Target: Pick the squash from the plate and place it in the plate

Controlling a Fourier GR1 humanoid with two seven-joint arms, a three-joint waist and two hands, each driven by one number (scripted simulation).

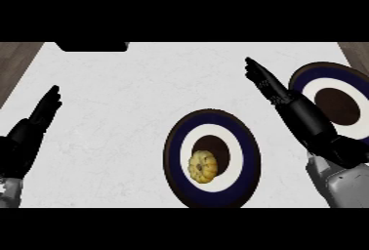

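A small yellow ribbed squash lies on the lower left part of a round plate with dark blue, white and brown rings, at the middle of the white counter. A second plate of the same pattern sits at the right edge, nothing on its visible part. My right hand hovers between the two plates, fingers straight and pointing up-left, open, partly covering the second plate. My left hand rests at the left edge, fingers straight, open, far from the squash.
A dark object shows at the counter's far edge, top left. Wooden floor shows beyond the counter's left and right edges.
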